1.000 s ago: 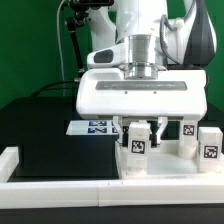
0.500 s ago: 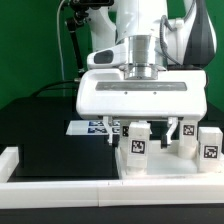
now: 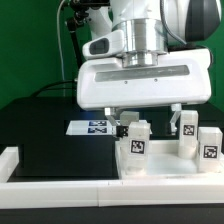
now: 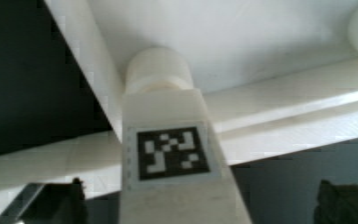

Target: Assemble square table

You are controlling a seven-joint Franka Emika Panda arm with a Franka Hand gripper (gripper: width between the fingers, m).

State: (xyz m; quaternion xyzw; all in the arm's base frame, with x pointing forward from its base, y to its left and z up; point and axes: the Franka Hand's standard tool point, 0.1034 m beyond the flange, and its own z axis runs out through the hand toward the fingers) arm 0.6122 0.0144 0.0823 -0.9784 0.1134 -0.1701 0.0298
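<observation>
A white stubby leg (image 3: 135, 148) with a black-and-white tag stands upright on the white tabletop (image 3: 165, 171) at the exterior view's right. My gripper (image 3: 147, 119) hangs just above it, open wide. One finger is off each side of the leg's top and neither touches it. In the wrist view the same leg (image 4: 172, 150) fills the middle, tag facing the camera. The dark fingertips (image 4: 55, 202) stand well apart from its sides around the gripper's middle (image 4: 199, 205). Two more tagged legs (image 3: 187, 135) (image 3: 210, 143) stand to the right.
The marker board (image 3: 95, 127) lies on the black table behind the leg. A long white rail (image 3: 80, 196) runs along the front and a short white block (image 3: 9, 160) sits at the left. The arm's wide white hand body (image 3: 145, 85) overhangs the legs.
The fingers have spread from close beside the leg to wide apart, letting it go. The hand has risen a little. The leg stays standing where it was.
</observation>
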